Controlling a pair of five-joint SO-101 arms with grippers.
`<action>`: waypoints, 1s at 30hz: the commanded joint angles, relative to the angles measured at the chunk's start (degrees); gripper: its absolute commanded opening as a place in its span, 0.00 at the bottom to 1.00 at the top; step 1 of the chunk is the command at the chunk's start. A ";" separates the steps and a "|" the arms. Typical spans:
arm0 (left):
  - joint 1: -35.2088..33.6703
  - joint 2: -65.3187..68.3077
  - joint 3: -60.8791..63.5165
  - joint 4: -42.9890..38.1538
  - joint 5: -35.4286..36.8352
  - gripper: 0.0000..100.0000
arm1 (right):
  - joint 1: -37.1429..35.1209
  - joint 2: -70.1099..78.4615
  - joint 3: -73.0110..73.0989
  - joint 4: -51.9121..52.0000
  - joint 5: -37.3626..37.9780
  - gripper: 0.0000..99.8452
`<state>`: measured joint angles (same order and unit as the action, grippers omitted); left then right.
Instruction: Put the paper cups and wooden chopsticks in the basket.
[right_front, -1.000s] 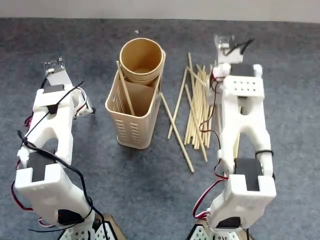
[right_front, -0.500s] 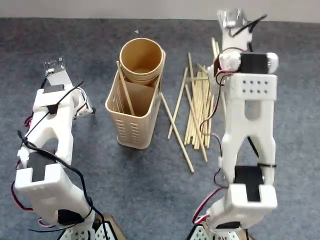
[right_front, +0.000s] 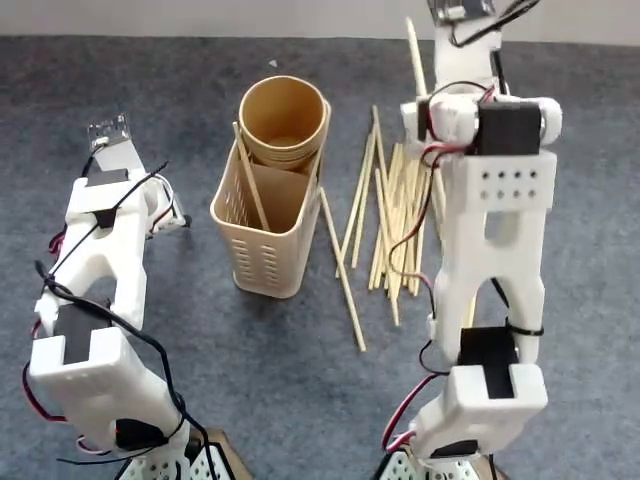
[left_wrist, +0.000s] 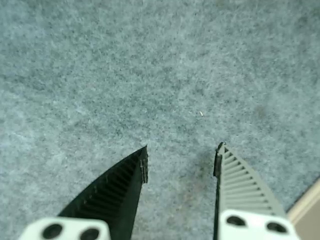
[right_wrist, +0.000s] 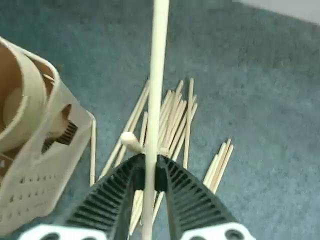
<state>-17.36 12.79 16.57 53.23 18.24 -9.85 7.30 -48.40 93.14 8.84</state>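
Observation:
A beige slotted basket (right_front: 262, 232) stands on the grey carpet. Stacked paper cups (right_front: 283, 122) sit in its far compartment, and one wooden chopstick (right_front: 250, 176) leans in the near one. A loose pile of chopsticks (right_front: 392, 222) lies to the right of the basket. My right gripper (right_wrist: 149, 167) is raised above the pile's far end, shut on two chopsticks, one of which sticks up past the arm (right_front: 413, 52). The basket (right_wrist: 37, 165) and the pile (right_wrist: 172, 117) lie below it. My left gripper (left_wrist: 181, 155) hangs open over bare carpet, left of the basket.
The left arm (right_front: 100, 250) lies along the left side of the carpet and the right arm (right_front: 495, 200) along the right. One chopstick (right_front: 342, 272) lies slanted between the basket and the pile. A pale edge (left_wrist: 306, 209) shows beside the left gripper.
The right arm has lifted and stretched toward the far edge with two chopsticks in its gripper. Several loose chopsticks have shifted. The left arm has not moved.

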 joint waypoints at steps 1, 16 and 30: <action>0.92 -0.31 -0.22 -0.53 -0.44 0.22 | -1.01 -2.95 -5.93 -3.56 -2.55 0.01; 0.84 -0.31 -0.57 -0.53 -0.44 0.22 | -7.34 -3.38 -6.90 -15.52 -3.69 0.00; 0.92 -0.31 -0.40 -0.53 -0.44 0.22 | 0.40 -5.41 -6.81 -15.16 -7.65 0.00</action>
<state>-17.36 12.79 16.57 53.23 18.24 -13.36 4.84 -52.70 78.64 3.12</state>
